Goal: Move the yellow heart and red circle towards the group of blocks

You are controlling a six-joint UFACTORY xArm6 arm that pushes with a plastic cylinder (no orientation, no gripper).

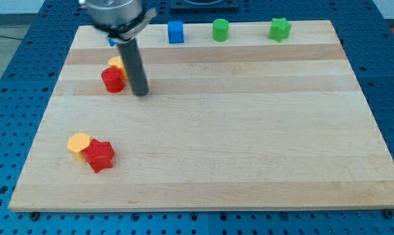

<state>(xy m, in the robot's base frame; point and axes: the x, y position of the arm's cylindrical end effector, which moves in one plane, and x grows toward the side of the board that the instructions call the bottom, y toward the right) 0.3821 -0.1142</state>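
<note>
Nearest of all sit two little blocks that touch each other, low on the left of the bench (pixel 249 150): a yellow block (pixel 79 142) with a rounded shape I can't quite name, and a red star (pixel 100 156) pressed up against its right side. Far up on the left are the two blocks the job is about. The red circle (pixel 112 79) sits there, and the yellow heart (pixel 117 63) peeks out just behind it, touching it, partly hidden by the rod. The rod is the tool, a plain dark stick with nothing to open or close, so it holds nothing and can only push. Its tip (pixel 140 93) rests on the bench just to the right of the red circle, a little nearer than the heart, so close I can't tell if it touches. It looks to me like the push is only starting, as the pair is well apart from any other blocks. Which group is meant I can't say for sure. Along the far edge stand a blue cube (pixel 175 32), a green cylinder (pixel 220 29) and a green star (pixel 280 29), each on its own, and a small blue bit shows beside the rod's top. If the near pair is the goal, the tip should go round to the far side of the heart and circle and push them nearer, slowly, so neither slips away sideways.
</note>
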